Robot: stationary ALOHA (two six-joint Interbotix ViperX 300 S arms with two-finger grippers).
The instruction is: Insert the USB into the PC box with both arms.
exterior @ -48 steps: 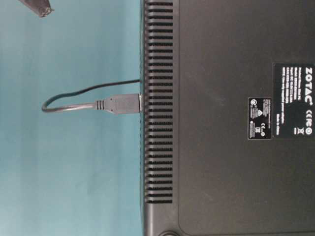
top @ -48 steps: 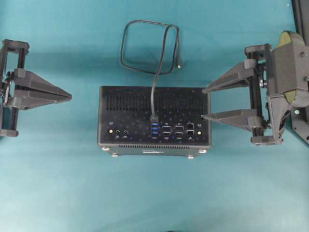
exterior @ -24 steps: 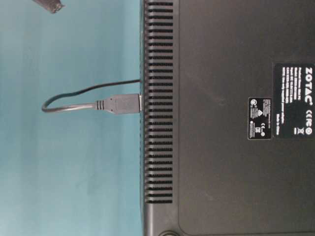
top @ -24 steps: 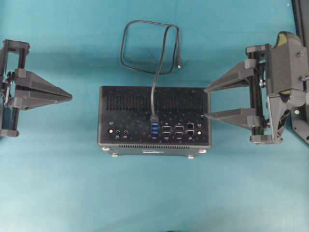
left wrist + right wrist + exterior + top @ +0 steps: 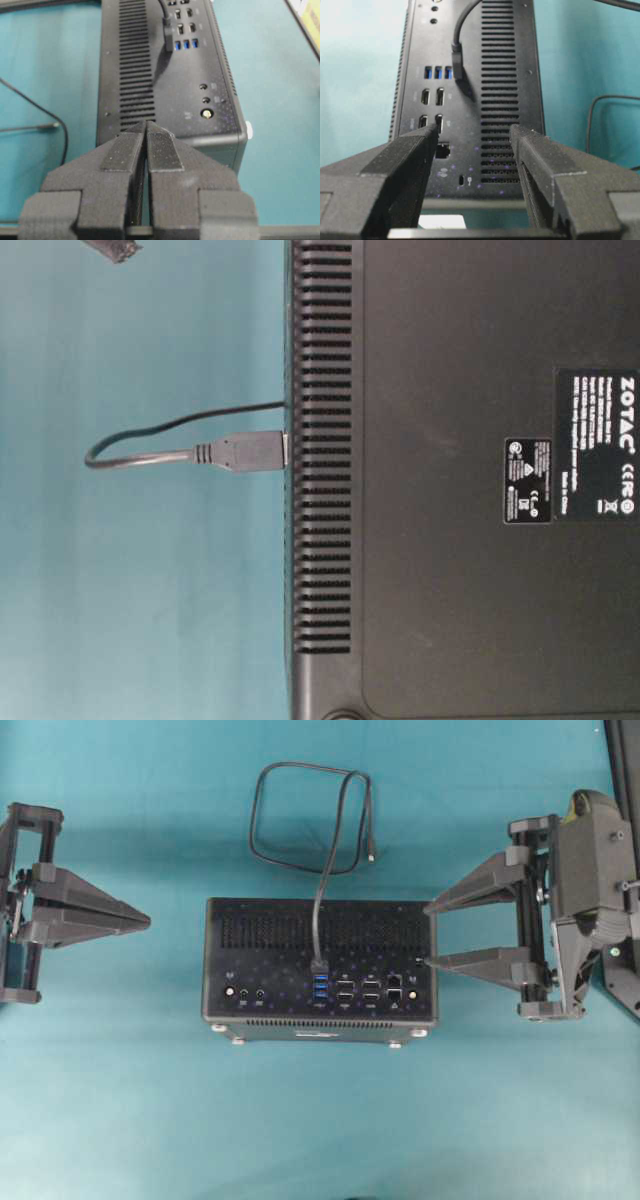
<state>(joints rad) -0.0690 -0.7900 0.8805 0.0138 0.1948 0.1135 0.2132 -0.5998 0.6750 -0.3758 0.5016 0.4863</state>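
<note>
Plug (image 5: pixel 319 966) stays seated in the computer box (image 5: pixel 320 935) mid-tabletop, cable (image 5: pixel 305 815) looped toward the far edge | right gripper (image 5: pixel 428 933) still wide open, empty, beside the box | left gripper (image 5: pixel 143 923) closed, empty, well clear | nothing moved; insertion looks done.

A teal tabletop (image 5: pixel 120 1100) is stretching across the whole scene, its surface looking smooth, with faint shading and a darker band running across the far side in the overhead view. At the far right edge a dark upright strip (image 5: pixel 622 760) is standing along the tabletop's border. In the left wrist view, a pale yellowish object (image 5: pixel 309 15) is showing at the upper right corner, too cropped to identify. Nothing else is lying there.
</note>
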